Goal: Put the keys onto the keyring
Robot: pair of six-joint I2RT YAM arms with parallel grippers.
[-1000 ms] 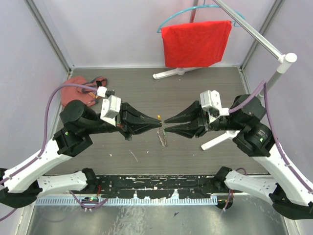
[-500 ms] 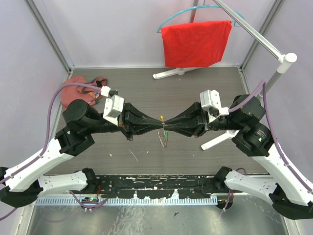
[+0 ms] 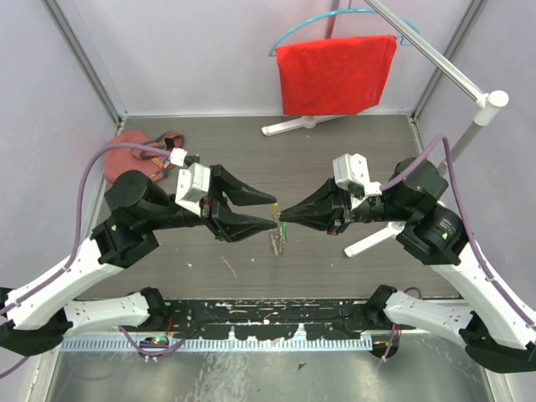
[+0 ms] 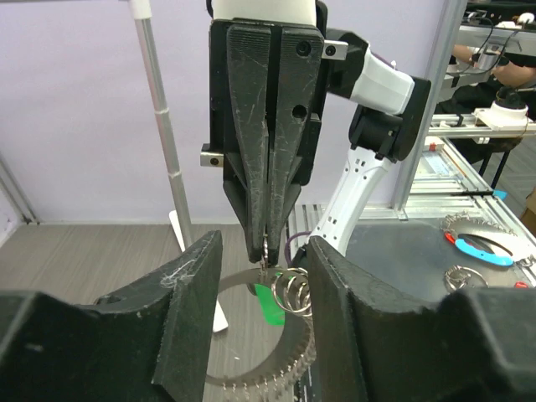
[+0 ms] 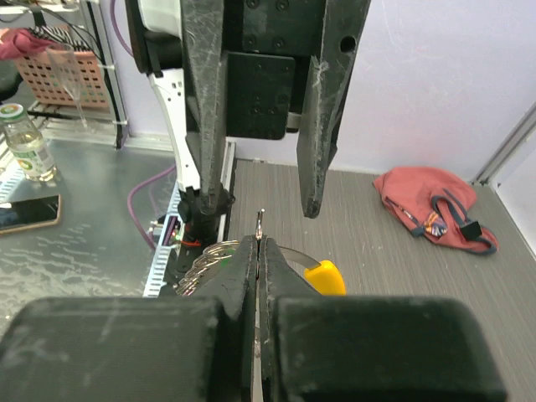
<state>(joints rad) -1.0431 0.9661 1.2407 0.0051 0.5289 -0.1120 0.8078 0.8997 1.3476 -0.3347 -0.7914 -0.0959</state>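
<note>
The keyring, a thin silvery loop with a beaded stretch (image 4: 251, 378) and a yellow-orange segment (image 5: 322, 276), hangs above the table's middle (image 3: 277, 238). My right gripper (image 3: 282, 216) is shut on the loop's top edge, and a sliver of metal pokes out past its tips (image 5: 260, 219). A green-headed key (image 4: 270, 303) and a cluster of small coiled rings (image 4: 293, 289) dangle from the loop just under those tips. My left gripper (image 3: 273, 213) is open, its fingers (image 4: 188, 293) standing on either side of the ring without touching it.
A red pouch with cords (image 3: 138, 155) lies at the back left corner. A red cloth on a hanger (image 3: 335, 74) hangs at the back, on a white stand (image 3: 469, 134) whose foot (image 3: 373, 239) reaches under my right arm.
My left gripper was shut tip to tip with the right and has now opened. My right gripper closed fully on the loop and now holds the keyring alone.
</note>
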